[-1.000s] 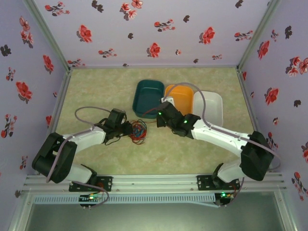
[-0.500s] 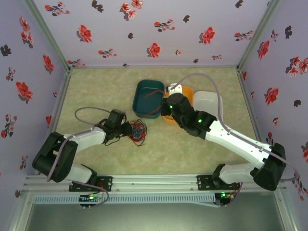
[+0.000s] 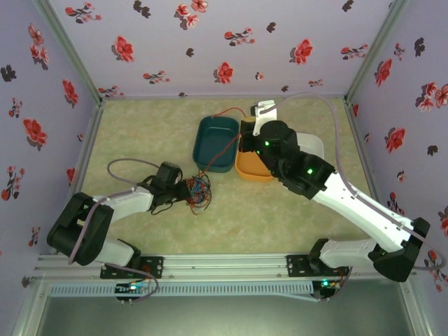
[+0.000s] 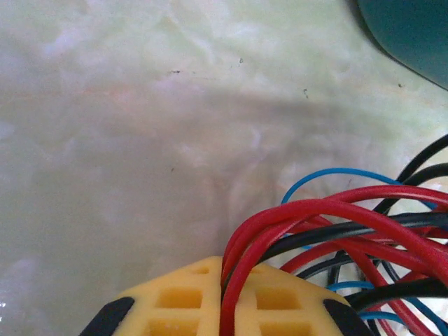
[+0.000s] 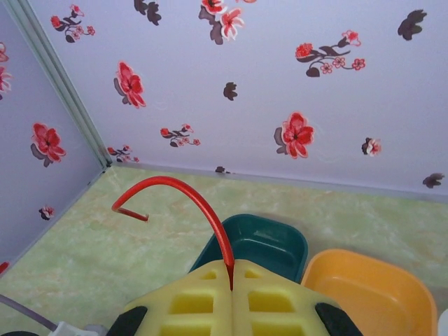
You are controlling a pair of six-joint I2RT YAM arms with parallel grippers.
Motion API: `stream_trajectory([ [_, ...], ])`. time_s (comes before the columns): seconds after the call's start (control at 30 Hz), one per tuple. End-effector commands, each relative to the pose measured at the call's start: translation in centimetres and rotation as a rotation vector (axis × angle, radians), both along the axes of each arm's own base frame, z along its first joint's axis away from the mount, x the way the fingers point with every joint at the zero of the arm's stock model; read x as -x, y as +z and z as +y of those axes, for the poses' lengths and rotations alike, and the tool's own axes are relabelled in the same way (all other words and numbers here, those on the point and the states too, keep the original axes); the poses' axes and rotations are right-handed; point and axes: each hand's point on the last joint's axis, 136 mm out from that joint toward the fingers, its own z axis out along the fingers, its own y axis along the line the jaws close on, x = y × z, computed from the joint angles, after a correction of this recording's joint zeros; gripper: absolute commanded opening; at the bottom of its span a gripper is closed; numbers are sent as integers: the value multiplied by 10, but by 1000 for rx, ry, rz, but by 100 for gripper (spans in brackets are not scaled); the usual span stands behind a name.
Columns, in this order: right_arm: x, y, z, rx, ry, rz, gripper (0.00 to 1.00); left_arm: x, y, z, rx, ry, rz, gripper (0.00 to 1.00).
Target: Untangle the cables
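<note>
**Both grippers clamped on cables; tangle on the table, left of centre.**

The left gripper [image 4: 227,308] has its yellow pads closed on red strands of the cables [image 3: 198,192], a red, black and blue tangle lying on the table [image 3: 140,133] beside the teal tray [image 3: 215,133]. One red cable [image 5: 225,253] rises past that tray to the right gripper [image 5: 232,281], poised above the trays next to the orange tray [image 3: 252,170], pads pressed together on it.
</note>
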Motion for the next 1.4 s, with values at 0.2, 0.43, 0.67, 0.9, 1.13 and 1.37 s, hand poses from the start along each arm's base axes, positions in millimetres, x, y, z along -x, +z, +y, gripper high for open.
stream_trajectory([
  [0.2, 19, 53, -34, -15, -24, -98, 0, 14, -1, 26, -93, 14, 13, 0],
  [0.43, 29, 67, -59, -25, -68, -125, 0, 28, 10, 42, -124, 29, 11, 0],
  [0.67, 40, 73, -80, -40, -105, -136, 0, 38, 19, 53, -104, 81, -15, 5],
  [0.9, 53, 86, -100, -69, -120, -160, 0, 44, 17, 62, -109, 114, -17, 6],
  [1.13, 61, 93, -126, -50, -183, -169, 0, 47, 7, 76, -136, 175, 20, 6],
  [1.37, 65, 97, -153, -8, -280, -180, 0, 49, -2, 90, -160, 215, 65, 4],
])
